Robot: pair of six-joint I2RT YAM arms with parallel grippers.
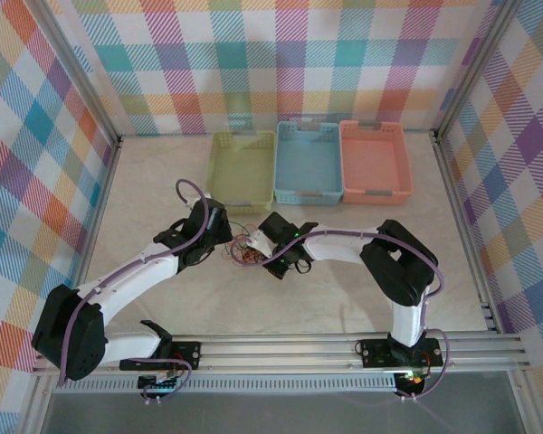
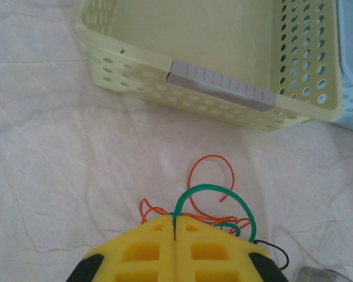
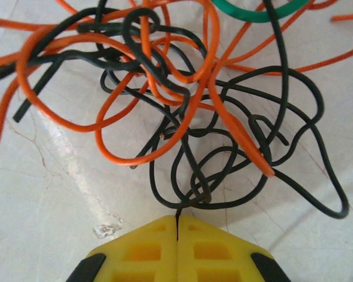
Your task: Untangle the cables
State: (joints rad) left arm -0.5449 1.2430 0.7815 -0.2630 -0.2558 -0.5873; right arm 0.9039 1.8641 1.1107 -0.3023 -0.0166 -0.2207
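Two grips held the tangle, and each carried its own risk. Closest in, the black cable (image 3: pixel 317 117) ran straight into the seam of the right end effector (image 3: pixel 177 226), whose yellow fingers were pressed together on that one thin strand. So slim a wire could probably slip out under a pull. Just ahead, it threaded many times through loops of the orange cable (image 3: pixel 65 117), so drawing the arms apart would likely cinch those crossings or drag the whole bundle across the surface (image 2: pixel 59 147). The left end effector (image 2: pixel 175 235) was likewise clamped, fingers together, on the green cable (image 2: pixel 223 191), which rose from the seam and arched ahead to the right over orange loops. Well beyond stood the yellow-green basket (image 2: pixel 223 111), apart from the wires, though a hard tug might fling a loose end toward it
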